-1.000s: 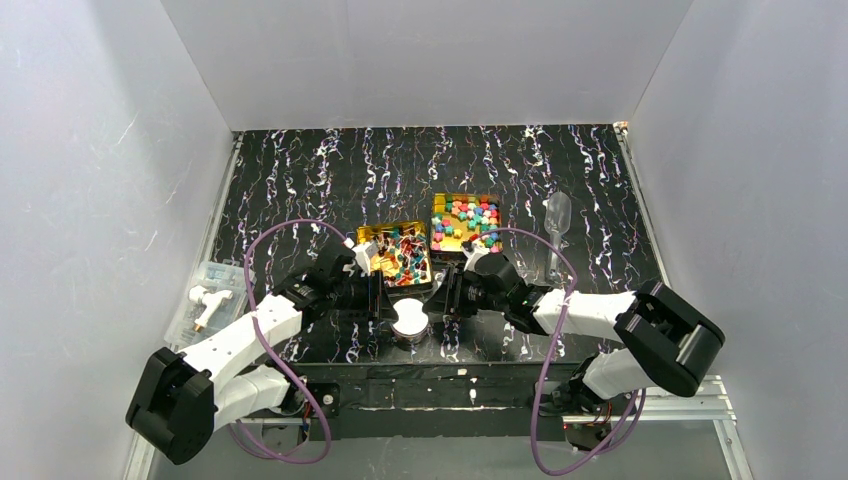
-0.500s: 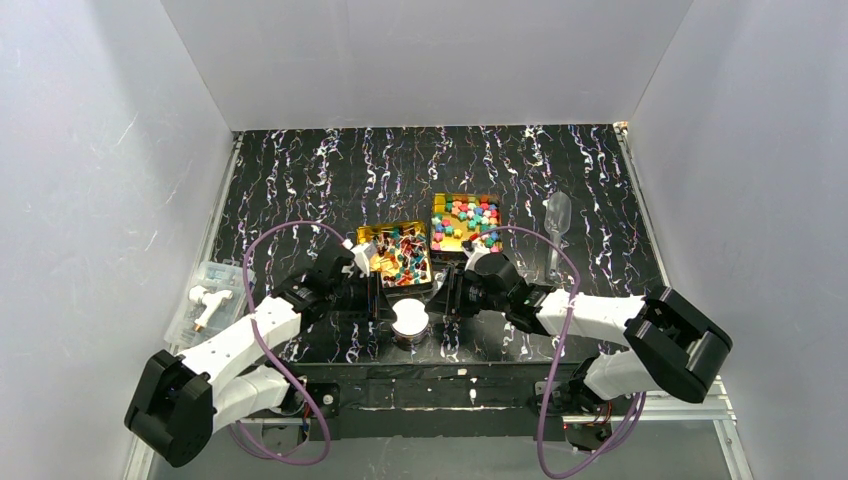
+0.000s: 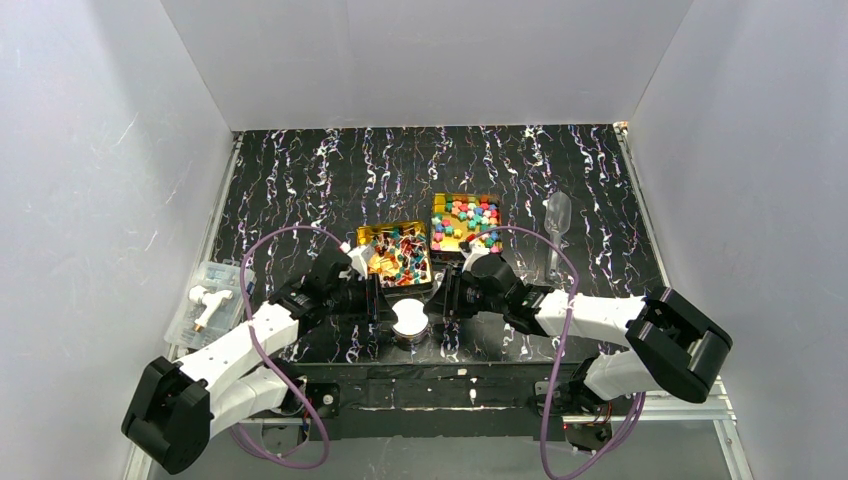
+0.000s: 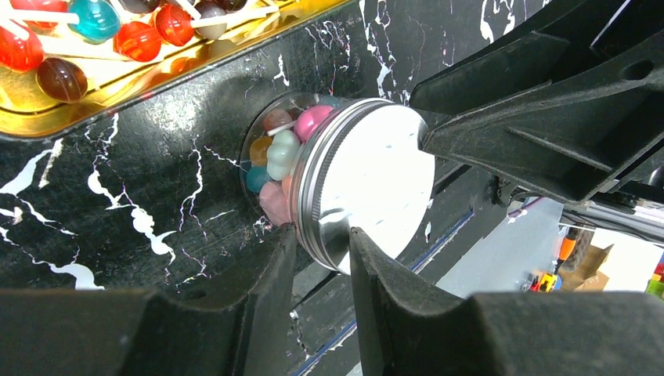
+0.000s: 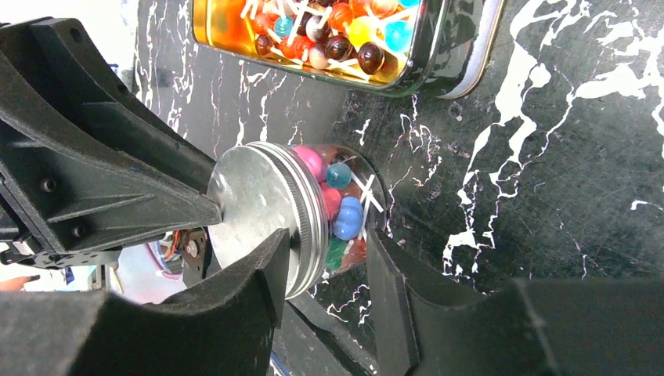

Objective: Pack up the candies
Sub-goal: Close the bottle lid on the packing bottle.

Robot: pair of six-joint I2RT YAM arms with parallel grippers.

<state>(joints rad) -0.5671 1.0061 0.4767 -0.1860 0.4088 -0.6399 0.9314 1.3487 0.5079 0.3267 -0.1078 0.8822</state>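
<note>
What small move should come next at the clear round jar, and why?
Probably close the right gripper on the clear jar of candies to steady it: the round silver metal lid sits on it, and the left gripper straddles the lid's rim.

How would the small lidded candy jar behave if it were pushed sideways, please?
The jar is short and wide, so it would probably slide rather than tip. Packed with candies, it likely feels weighty. Its metal lid looks slippery.

From above the lid (image 3: 409, 318) hides the packed candies (image 4: 282, 153); wrist views crop the gold tin (image 4: 31, 102).
</note>
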